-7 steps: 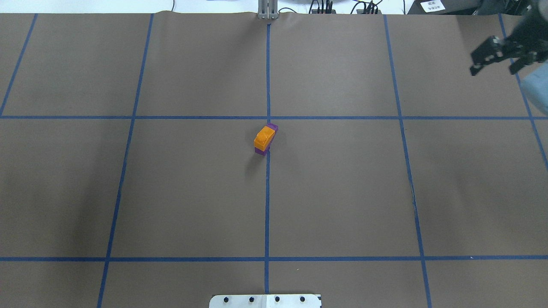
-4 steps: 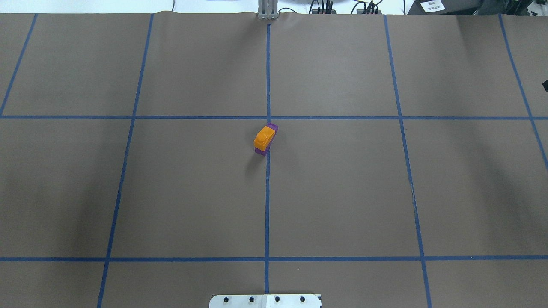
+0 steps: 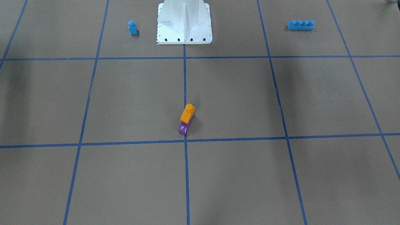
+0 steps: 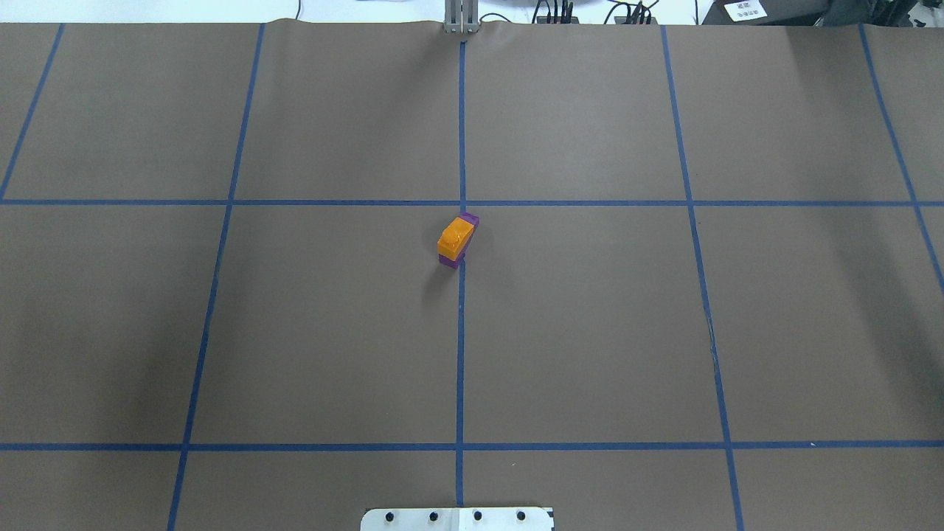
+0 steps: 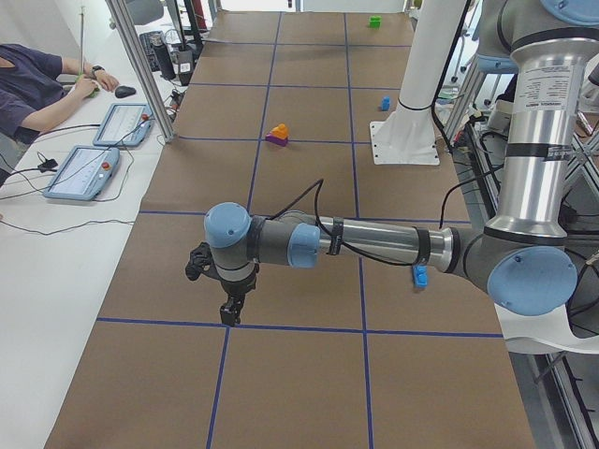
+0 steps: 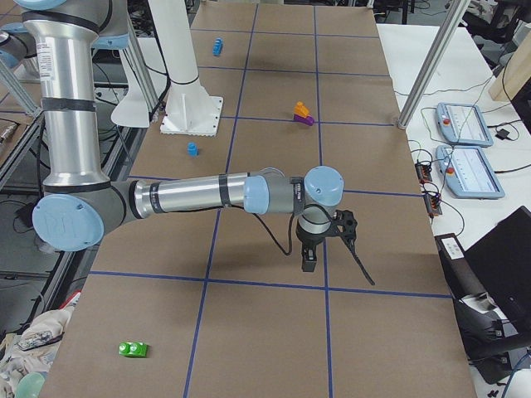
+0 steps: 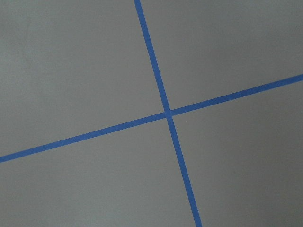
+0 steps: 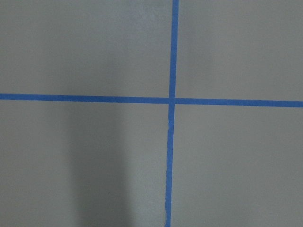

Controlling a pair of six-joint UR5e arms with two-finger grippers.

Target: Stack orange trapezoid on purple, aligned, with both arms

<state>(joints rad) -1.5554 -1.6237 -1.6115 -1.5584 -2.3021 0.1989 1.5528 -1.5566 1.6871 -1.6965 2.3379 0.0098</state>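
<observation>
Two end effectors hang well apart from the task's blocks. The left end effector point(image 5: 228, 313) and the right end effector point(image 6: 309, 261) show only from the bench's ends, so I cannot tell whether either is apart or together. The orange trapezoid point(image 4: 456, 237) sits on the purple point(image 3: 183, 127) at the middle of the bench point(image 4: 590, 332), far from both, and neither arm is clearly nearer. Its long axis points roughly away from the robot, slightly skewed. Stacking looks done; any alignment correction would need a long reach inward.
</observation>
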